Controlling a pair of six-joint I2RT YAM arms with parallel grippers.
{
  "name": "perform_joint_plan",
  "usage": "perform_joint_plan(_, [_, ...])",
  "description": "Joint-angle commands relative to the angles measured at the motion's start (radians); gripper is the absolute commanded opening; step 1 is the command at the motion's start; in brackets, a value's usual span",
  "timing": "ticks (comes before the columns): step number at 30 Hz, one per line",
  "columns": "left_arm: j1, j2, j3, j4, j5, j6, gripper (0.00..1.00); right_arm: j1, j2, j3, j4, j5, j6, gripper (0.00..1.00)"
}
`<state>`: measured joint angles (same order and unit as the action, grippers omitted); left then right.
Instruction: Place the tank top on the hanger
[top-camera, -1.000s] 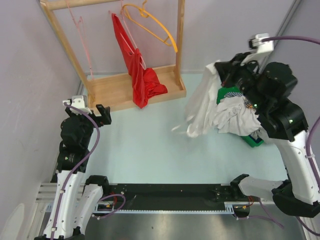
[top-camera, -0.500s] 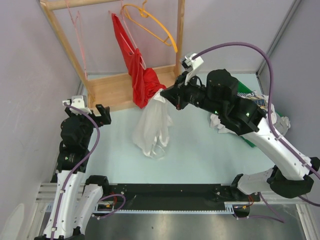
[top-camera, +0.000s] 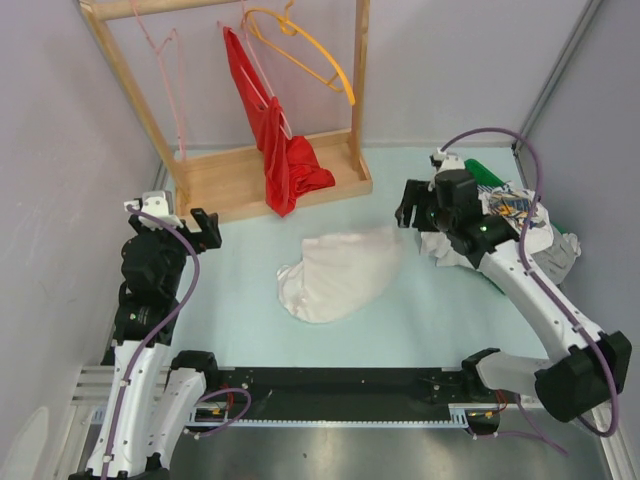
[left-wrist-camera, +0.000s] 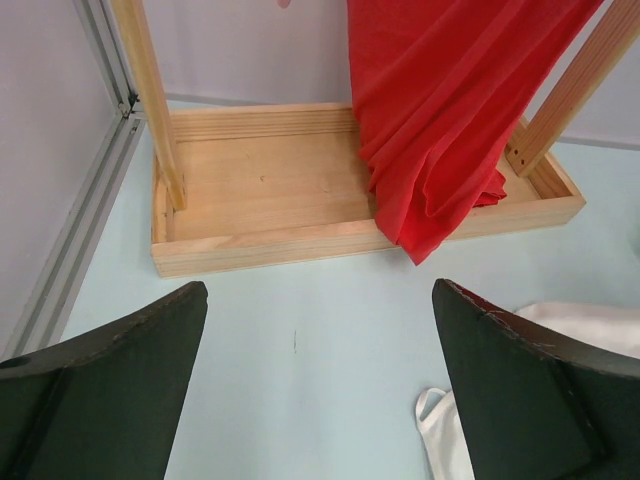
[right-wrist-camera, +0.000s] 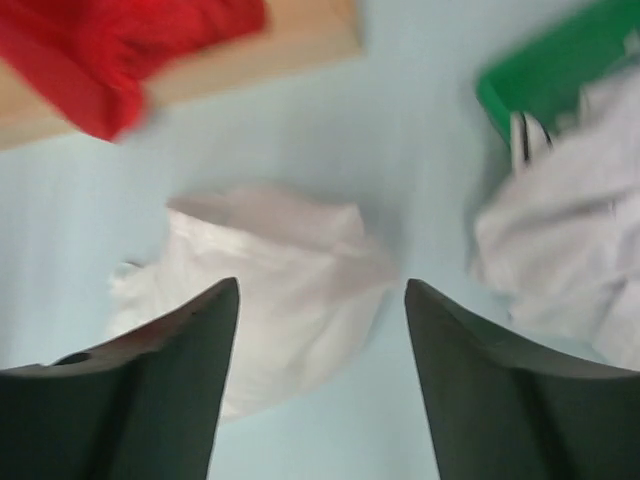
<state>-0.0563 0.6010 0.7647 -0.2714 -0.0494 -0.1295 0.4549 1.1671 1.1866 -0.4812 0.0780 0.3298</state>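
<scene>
Both grippers empty: left gripper (left-wrist-camera: 318, 286) wide open, right gripper (right-wrist-camera: 321, 283) parted, hovering just right of tank top (top-camera: 340, 272) crumpled mid-table. Thin, limp, light; pinch a strap or hem edge. Target hanger (top-camera: 176, 90) hangs far left.

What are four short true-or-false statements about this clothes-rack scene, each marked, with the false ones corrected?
1. The tank top lies crumpled on the table, held by neither gripper. True.
2. The tank top hangs on the pink hanger. False: the pink hanger hangs bare on the wooden rack.
3. The right gripper is shut on the tank top. False: its jaws stand apart above the tank top, with nothing between them.
4. The red garment hangs from the wooden rack, its lower end resting in the rack's base tray. True.
</scene>
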Motion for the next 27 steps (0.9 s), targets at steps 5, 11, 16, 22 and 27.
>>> perform_joint_plan(5, [-0.002, -0.032, -0.005, 0.026, 0.017, 0.040, 0.99, -0.012, -0.027, -0.137, 0.030, -0.070, 0.041, 0.79])
perform_joint_plan(11, [-0.002, -0.165, -0.051, 0.069, -0.094, 0.100, 0.99, -0.005, -0.046, -0.168, 0.062, -0.136, 0.055, 0.82])
perform_joint_plan(16, [-0.002, -0.104, 0.070, 0.029, -0.156, 0.119, 0.99, -0.002, -0.064, -0.170, 0.061, -0.142, 0.045, 0.82])
perform_joint_plan(22, [0.000, 0.124, 0.365, -0.023, -0.172, 0.110, 0.99, -0.005, -0.089, -0.194, 0.055, -0.133, 0.023, 0.83])
perform_joint_plan(27, [0.000, 0.354, 0.647, -0.098, -0.150, 0.094, 1.00, -0.005, -0.101, -0.229, 0.090, -0.173, 0.026, 0.83])
